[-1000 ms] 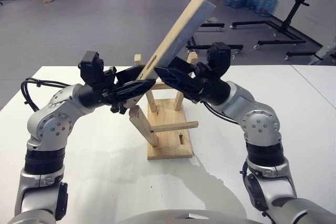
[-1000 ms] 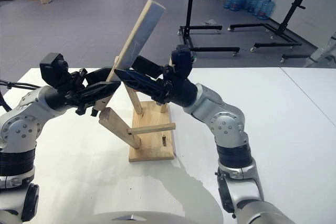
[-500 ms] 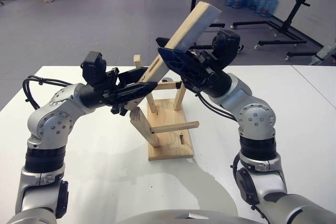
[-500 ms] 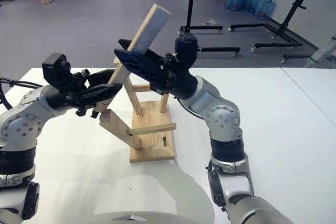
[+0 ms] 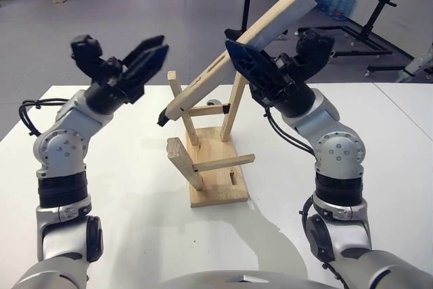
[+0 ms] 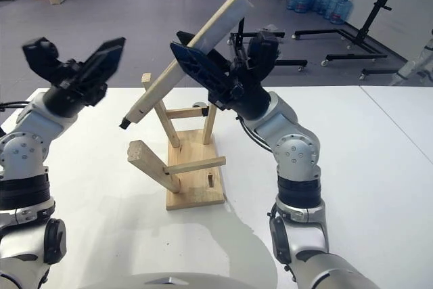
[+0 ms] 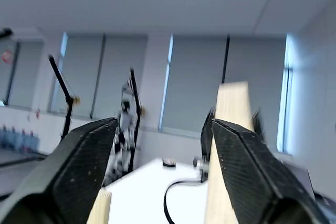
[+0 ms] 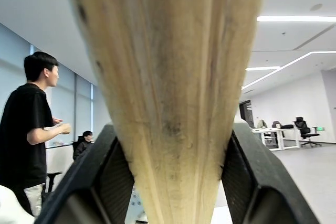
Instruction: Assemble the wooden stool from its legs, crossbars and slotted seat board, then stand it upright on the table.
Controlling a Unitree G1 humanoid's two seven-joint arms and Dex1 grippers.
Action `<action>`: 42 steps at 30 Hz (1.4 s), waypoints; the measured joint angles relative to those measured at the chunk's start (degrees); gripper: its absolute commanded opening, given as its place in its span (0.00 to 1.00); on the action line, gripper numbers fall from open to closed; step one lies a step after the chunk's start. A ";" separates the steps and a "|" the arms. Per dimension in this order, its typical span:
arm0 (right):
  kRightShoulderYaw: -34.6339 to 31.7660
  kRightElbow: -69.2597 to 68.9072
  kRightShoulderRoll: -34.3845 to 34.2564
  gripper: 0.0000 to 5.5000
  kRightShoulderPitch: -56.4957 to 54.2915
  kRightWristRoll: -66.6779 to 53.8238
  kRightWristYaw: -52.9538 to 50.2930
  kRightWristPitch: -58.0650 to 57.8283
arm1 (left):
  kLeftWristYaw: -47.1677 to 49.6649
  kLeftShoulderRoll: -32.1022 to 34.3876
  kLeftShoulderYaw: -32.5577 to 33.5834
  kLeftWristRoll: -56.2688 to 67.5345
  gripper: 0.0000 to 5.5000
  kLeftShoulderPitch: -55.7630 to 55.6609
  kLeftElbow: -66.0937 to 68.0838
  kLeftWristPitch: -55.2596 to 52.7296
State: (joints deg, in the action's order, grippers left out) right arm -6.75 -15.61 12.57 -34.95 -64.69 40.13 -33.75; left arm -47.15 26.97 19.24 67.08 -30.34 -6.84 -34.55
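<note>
Left eye view: right tool (image 5: pixel 231 38) clamps slotted stool leg (image 5: pixel 277 21) aloft; left tool (image 5: pixel 161 47) spread wide, apart from leg.

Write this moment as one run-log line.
left gripper: open, raised | right gripper: shut on slotted leg, tilted over legs | legs, crossbars: standing on flat board on table | status: unfinished
</note>
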 measured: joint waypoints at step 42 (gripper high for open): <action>3.14 1.45 21.94 0.37 31.57 25.81 28.98 16.37 | 2.27 2.64 12.97 2.33 0.63 21.37 0.44 -0.57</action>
State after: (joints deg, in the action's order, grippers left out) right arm -3.61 -14.17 34.51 -3.38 -38.89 69.11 -17.38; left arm -44.88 29.62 32.22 69.41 -8.97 -6.39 -35.12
